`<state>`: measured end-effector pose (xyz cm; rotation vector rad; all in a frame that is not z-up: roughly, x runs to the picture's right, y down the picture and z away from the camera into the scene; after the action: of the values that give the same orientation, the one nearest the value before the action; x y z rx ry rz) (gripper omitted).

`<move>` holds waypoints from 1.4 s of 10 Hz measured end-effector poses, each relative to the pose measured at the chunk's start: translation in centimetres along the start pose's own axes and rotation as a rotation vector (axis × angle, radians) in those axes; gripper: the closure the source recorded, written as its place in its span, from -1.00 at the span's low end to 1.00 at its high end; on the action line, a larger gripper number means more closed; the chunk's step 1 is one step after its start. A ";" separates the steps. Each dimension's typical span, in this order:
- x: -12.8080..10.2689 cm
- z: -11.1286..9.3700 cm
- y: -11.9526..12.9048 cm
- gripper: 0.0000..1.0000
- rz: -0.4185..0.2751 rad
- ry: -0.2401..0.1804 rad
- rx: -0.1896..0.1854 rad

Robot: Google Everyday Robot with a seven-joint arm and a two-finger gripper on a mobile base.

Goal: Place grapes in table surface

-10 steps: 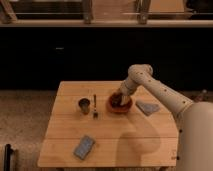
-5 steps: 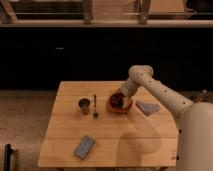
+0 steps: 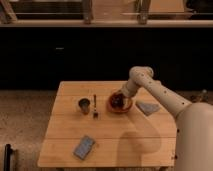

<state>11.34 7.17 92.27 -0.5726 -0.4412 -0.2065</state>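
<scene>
You see very little change over the last second. The arm's elbow dips slightly, and the claw (image 3: pixel 120 95) stays down inside the bowl (image 3: pixel 128 107). I judge that the pick is not finished and nothing has been lifted yet.

The grapes (image 3: pixel 116 103) show as a dark cluster in the bowl, right under the claw. You cannot tell from here whether the claw is clenched on them or released.

Left of the bowl stands a dark grey cup (image 3: pixel 84 104), and its contents cannot be made out. A fork (image 3: pixel 95 106) lies between the cup and the bowl. Just right of the bowl lies a grey cloth (image 3: pixel 148 106).

The bare desk (image 3: pixel 65 135) in front of the bowl offers room for the grapes.
</scene>
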 end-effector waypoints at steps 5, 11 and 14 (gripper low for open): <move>0.9 0.3 0.4 0.90 0.031 0.002 0.011; 1.4 0.0 0.4 1.00 0.042 0.000 0.026; 1.3 -0.1 0.4 1.00 0.031 0.001 0.024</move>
<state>12.65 7.33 92.62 -0.5553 -0.4331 -0.1711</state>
